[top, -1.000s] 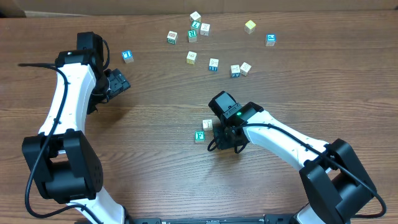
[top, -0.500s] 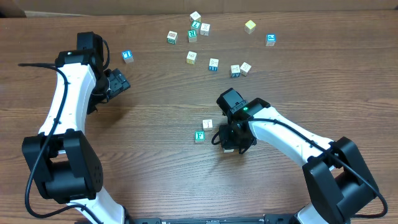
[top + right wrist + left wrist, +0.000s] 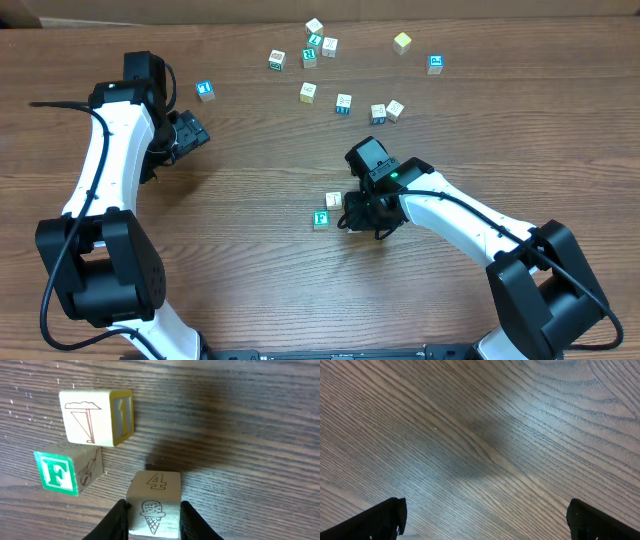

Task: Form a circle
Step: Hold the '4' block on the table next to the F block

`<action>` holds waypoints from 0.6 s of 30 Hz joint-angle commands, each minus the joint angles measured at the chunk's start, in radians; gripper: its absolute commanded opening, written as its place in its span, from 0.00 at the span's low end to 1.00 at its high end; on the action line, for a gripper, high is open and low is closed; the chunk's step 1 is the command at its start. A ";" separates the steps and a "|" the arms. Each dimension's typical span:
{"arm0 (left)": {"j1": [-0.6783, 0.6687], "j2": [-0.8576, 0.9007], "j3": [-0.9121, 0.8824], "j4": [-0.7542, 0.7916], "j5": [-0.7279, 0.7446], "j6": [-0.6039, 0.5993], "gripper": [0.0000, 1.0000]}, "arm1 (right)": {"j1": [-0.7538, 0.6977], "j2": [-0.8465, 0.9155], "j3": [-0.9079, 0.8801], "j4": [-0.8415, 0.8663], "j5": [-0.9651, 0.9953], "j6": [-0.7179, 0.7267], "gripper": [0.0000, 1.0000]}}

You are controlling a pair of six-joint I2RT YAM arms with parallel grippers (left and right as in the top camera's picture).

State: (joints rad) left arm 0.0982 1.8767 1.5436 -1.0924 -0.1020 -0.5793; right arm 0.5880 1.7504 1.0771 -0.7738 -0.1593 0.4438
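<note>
My right gripper is shut on a cream cube marked with a 4 and an ice-cream cone, held low over the table. Just left of it lie a cream cube with a yellow side and a green F cube, touching at a corner. In the overhead view these two sit at mid-table, the cream cube above the F cube, with the right gripper beside them. No circle shows in any view. My left gripper stands open and empty at the left, its fingertips over bare wood.
Several loose cubes are scattered along the far side, among them a blue one, a yellowish one, a blue one and a pair nearest the right arm. A cardboard edge sits at the back left.
My right gripper, still holding its cube, swung a little right and then came back left toward the two cubes. The left arm has not moved.
</note>
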 commanded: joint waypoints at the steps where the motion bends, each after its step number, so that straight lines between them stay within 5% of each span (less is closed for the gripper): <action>1: 0.000 0.000 0.021 0.000 -0.012 0.011 1.00 | 0.000 -0.003 0.025 0.014 0.002 0.003 0.28; 18: 0.000 0.000 0.021 0.000 -0.012 0.011 1.00 | 0.002 0.025 0.025 0.037 0.000 0.001 0.31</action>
State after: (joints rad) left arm 0.0982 1.8767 1.5436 -1.0924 -0.1020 -0.5797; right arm 0.5888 1.7676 1.0771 -0.7437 -0.1593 0.4458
